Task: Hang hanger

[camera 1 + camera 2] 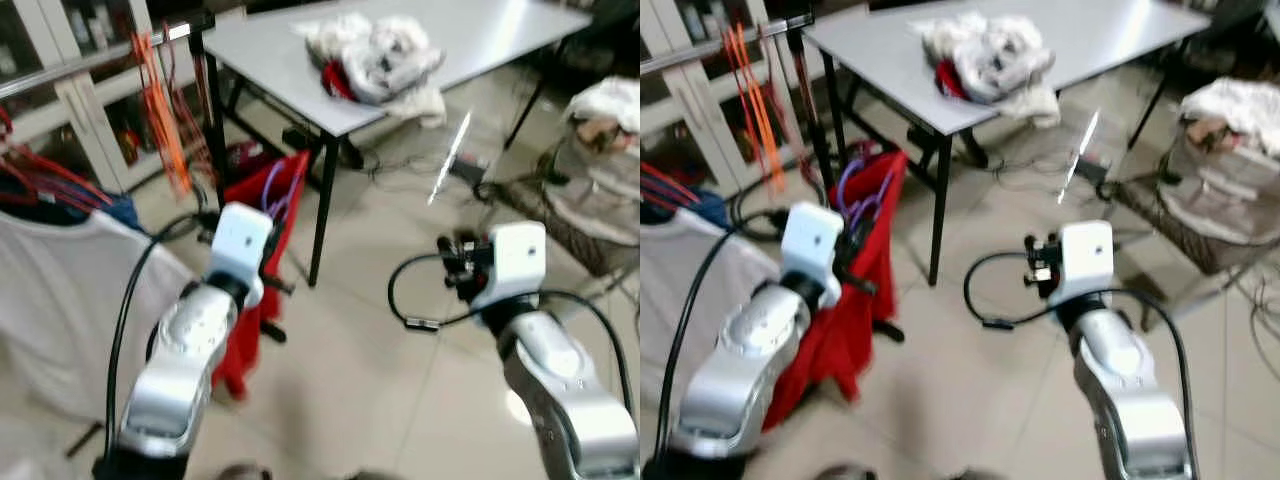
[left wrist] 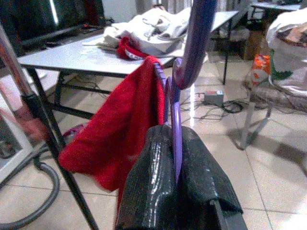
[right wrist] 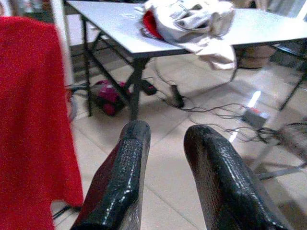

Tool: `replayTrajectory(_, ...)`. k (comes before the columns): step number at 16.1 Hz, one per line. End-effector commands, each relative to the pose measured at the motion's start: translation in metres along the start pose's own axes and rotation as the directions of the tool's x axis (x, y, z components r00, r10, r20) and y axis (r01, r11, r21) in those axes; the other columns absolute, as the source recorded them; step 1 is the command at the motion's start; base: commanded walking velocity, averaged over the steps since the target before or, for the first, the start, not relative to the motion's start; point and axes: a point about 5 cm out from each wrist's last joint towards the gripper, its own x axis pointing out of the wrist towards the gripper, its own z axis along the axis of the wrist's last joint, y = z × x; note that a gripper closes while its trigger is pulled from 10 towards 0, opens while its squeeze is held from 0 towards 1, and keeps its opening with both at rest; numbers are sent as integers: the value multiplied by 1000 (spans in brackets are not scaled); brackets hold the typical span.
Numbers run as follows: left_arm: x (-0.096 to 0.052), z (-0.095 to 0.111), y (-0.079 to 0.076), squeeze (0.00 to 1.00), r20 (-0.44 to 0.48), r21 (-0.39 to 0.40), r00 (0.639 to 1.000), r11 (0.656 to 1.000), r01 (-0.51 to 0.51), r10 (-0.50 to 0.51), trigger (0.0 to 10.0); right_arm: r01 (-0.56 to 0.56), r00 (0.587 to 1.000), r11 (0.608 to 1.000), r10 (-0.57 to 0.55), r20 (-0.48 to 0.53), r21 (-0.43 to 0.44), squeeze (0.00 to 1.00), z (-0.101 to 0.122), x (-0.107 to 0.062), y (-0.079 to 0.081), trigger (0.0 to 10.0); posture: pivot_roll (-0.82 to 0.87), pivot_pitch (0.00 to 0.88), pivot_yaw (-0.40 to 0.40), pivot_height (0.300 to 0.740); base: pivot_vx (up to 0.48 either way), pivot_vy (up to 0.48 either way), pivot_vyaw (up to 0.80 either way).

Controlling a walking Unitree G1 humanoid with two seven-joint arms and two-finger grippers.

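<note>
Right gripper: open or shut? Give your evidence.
Open: the right gripper shows floor between its two black fingers, which hold nothing.

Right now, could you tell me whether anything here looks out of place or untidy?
Yes. A heap of white and red clothes lies crumpled on the grey folding table, one piece drooping over its edge. Loose black cables trail across the tiled floor beneath it, a likely trip hazard.

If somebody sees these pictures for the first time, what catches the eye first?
Probably the bright red cloth draped over a purple plastic hanger, which the left claw grips near the black rail stand. Next, the heap of white and red laundry on the grey table. The right claw is open, holding nothing.
</note>
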Motion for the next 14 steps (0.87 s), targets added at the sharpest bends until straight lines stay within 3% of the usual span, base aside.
replayTrajectory(1, 2, 5, 1, 0, 18, 12, 1000, 1000, 5, -5, 10000, -65, 996, 997, 61, 70, 45, 0, 14, -2, 4, 10000, -6, 0, -21, 740, 0, -480, 0)
replayTrajectory(3, 4, 8, 2, 0, 24, 18, 1000, 1000, 15, -16, 10000, -145, 983, 981, 127, 136, 129, 0, 23, -1, 9, 10000, -8, 0, -21, 740, 0, -480, 0)
replayTrajectory(6, 9, 18, 0, 0, 31, 12, 986, 986, 166, -167, 10000, -284, 947, 942, 248, 203, 178, 0, 33, 5, 16, 10000, -7, 2, -31, 740, 0, 0, 0)
replayTrajectory(7, 11, 27, 6, 0, 27, 41, 970, 970, 239, -240, 10000, -336, 929, 932, 303, 212, 138, 1000, 37, 8, 16, 10000, -3, 7, -36, 740, 0, 0, 0)
replayTrajectory(10, 12, 37, 13, 0, 2, 107, 959, 953, 283, -285, 10000, -391, 906, 911, 356, 227, 132, 1000, 43, 11, 14, 10000, -1, 11, -39, 740, 0, 0, 0)
replayTrajectory(13, 14, 53, 14, 0, 33, 85, 949, 947, 311, -315, 10000, -467, 872, 872, 428, 238, 147, 1000, 48, 11, 18, 10000, -9, 20, -40, 740, 0, 0, 0)
replayTrajectory(14, 12, 61, 10, 0, 63, 62, 935, 937, 345, -349, 10000, -517, 846, 837, 467, 257, 180, 1000, 51, 10, 21, 10000, -11, 24, -44, 740, 0, 0, 0)
